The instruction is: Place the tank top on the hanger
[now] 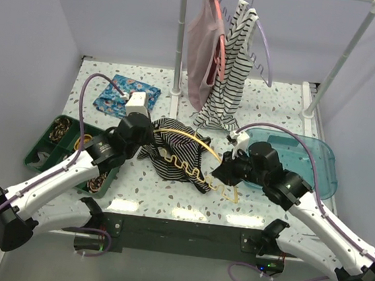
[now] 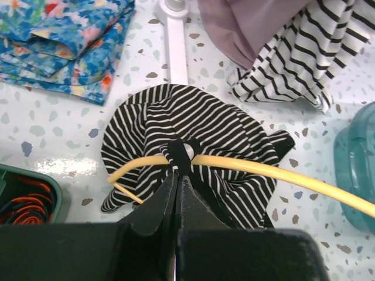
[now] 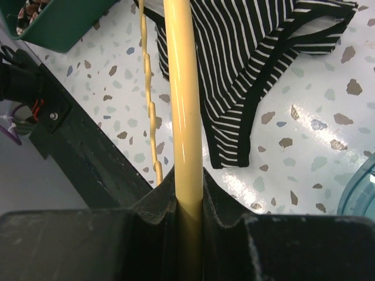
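Bright even overhead light, soft short shadows, white glare patches on the glossy table near its front edge, top view sharp, wrist views wide-angle, near fingers soft, specular streak along the hanger

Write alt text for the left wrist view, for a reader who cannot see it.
The left hand, shut, pinches a dark strap of the bunched striped tank top where it crosses the yellow hanger on a speckled table. Behind lies a folded blue floral cloth; a green bin and a teal tray sit at the edges.
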Robot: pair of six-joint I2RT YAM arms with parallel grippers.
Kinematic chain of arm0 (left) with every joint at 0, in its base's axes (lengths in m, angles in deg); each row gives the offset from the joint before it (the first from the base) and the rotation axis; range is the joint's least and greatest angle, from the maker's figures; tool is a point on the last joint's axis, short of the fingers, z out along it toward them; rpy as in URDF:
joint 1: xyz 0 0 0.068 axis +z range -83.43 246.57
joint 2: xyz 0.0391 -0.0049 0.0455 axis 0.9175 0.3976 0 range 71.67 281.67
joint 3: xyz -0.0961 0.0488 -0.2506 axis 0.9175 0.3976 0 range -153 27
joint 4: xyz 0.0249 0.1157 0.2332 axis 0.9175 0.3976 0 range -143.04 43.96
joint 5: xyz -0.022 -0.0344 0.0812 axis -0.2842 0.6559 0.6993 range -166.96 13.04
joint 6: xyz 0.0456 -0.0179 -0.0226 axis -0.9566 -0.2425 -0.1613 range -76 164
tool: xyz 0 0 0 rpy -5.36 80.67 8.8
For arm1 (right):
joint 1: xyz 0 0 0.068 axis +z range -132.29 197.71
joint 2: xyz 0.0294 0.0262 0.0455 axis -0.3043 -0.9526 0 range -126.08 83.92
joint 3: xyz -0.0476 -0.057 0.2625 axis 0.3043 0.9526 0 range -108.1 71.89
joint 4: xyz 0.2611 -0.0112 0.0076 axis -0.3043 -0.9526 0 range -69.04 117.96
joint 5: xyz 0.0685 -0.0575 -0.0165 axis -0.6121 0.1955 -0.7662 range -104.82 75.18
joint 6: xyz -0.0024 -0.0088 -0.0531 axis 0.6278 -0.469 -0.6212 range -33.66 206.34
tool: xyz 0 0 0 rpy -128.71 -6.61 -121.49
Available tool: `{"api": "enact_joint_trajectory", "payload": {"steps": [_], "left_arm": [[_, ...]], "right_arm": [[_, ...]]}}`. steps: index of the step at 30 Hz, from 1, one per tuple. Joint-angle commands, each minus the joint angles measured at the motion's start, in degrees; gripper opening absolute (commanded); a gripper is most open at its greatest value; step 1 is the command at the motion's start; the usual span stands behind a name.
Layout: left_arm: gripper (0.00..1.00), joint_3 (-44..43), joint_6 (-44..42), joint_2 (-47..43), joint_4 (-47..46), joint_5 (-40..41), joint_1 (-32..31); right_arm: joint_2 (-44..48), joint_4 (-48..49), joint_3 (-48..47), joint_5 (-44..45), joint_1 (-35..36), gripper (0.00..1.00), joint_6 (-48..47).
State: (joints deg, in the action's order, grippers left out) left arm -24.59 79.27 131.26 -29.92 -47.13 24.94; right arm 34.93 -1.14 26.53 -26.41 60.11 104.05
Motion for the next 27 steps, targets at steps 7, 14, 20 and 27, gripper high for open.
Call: {"api": "enact_joint_trajectory", "payload": {"steps": [7,14,20,27], "left_arm": [[0.01,-4.0,-5.6,-0.3,-2.8,-5.3,0.3],[0.03,-6.0,-6.6,-1.0,-3.6,-8.2,0.3],[0.03,-8.0,-8.5,-0.7,-0.8,-10.5,0.3],[0.03,-6.9,-11.6,-1.5,4.5,-5.2,0.3]], "right_arm": [[-3.5,14.0,-1.3,-1.2,1.5,0.0,-4.1],[-4.3,19.6,1.7,5.3,4.3,0.0,-6.2],[-3.4,22.2,1.3,13.9,4.3,0.0,-10.1],[-4.3,16.9,-2.1,13.1,4.4,0.0,-11.7]]}}
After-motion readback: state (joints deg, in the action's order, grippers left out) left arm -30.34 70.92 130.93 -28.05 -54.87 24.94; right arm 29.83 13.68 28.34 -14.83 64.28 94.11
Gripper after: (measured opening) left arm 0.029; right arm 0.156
